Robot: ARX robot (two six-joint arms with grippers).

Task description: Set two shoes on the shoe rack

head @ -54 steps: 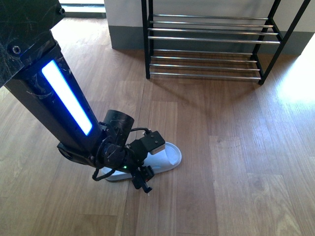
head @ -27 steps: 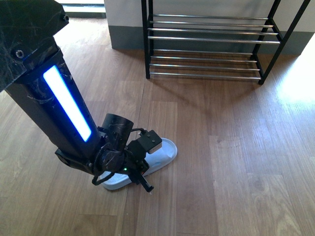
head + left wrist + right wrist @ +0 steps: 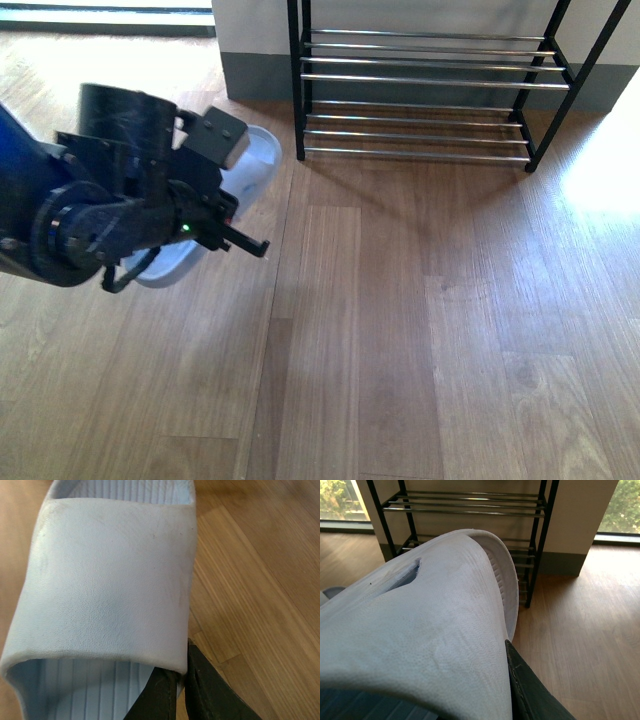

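Wooden floor [image 3: 450, 330] below, and the left claw [image 3: 238, 238] pinches the strap edge of a pale blue slide [image 3: 255, 160], held up left of the shoe rack [image 3: 430, 78] (chrome bars gleaming). The right claw [image 3: 517, 680] grips a second slide [image 3: 435, 645].

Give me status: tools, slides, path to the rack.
Left tool shut on slide strap, slide off floor. Right tool appears shut on second slide. Rack ahead, nothing in the way.

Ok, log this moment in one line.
phase: carry | left gripper: shut on pale blue rubber slide sandal, airborne | black-framed chrome shoe rack: sandal not yet placed
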